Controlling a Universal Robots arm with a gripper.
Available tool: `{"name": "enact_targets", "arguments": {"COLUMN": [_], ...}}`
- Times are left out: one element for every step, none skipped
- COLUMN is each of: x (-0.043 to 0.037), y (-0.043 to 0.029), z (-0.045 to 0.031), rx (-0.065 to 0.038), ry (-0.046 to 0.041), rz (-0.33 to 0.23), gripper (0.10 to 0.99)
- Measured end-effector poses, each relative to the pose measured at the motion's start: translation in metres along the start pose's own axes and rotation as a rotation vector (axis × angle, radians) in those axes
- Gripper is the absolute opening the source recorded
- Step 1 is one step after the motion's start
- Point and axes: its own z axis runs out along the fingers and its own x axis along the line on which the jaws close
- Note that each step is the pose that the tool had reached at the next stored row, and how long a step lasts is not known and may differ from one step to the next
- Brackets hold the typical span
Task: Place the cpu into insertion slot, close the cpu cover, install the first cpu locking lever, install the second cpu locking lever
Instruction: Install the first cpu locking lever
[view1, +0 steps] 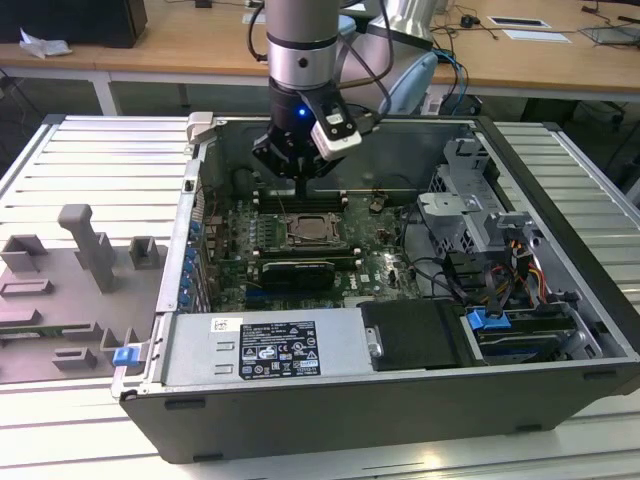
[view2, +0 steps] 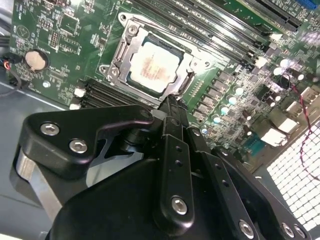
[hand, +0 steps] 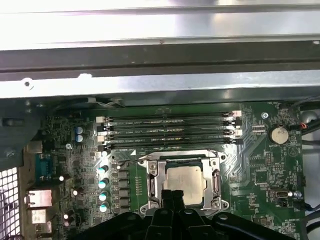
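Note:
The cpu (view2: 151, 66) (hand: 186, 183) lies flat in the insertion slot (view1: 306, 229) on the green board, pale metal top up. Over it lies the cpu cover (view2: 121, 50) (hand: 155, 173), a silvery frame around the chip's edges. Thin wire levers (hand: 131, 161) run beside the socket; whether they are latched I cannot tell. My gripper (view1: 301, 190) (view2: 170, 102) (hand: 174, 196) hangs just above the socket's edge, fingers shut together with nothing between them. In both wrist views the fingertips point at the rim of the cover.
Long black memory slots (hand: 170, 131) lie beside the socket. A black card (view1: 292, 272) stands on its other side. A coin battery (hand: 277, 134), the power supply (view1: 270, 350), a drive cage (view1: 470, 200) and cables crowd the case. Grey fixtures (view1: 85, 250) lie on the exterior view's left.

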Motion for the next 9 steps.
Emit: {"name": "enact_targets", "arguments": {"x": [0.0001, 0.0003, 0.0005, 0.0006, 0.0007, 0.0008, 0.0010, 0.0011, 0.0015], "y": [0.0000, 0.0000, 0.0000, 0.0000, 0.0000, 0.0000, 0.0000, 0.0000, 0.0000], "z": [0.0000, 0.0000, 0.0000, 0.0000, 0.0000, 0.0001, 0.0001, 0.0001, 0.0001], "rx": [0.000, -0.001, -0.001, -0.002, -0.002, -0.003, -0.003, -0.004, -0.004], "ry": [0.0001, 0.0004, 0.0006, 0.0009, 0.0011, 0.0013, 0.0017, 0.0019, 0.0019], "rz": [-0.010, -0.027, -0.039, -0.058, -0.069, -0.085, -0.098, -0.111, -0.116], "gripper": [0.106, 0.106, 0.106, 0.106, 0.106, 0.106, 0.106, 0.106, 0.106]}}
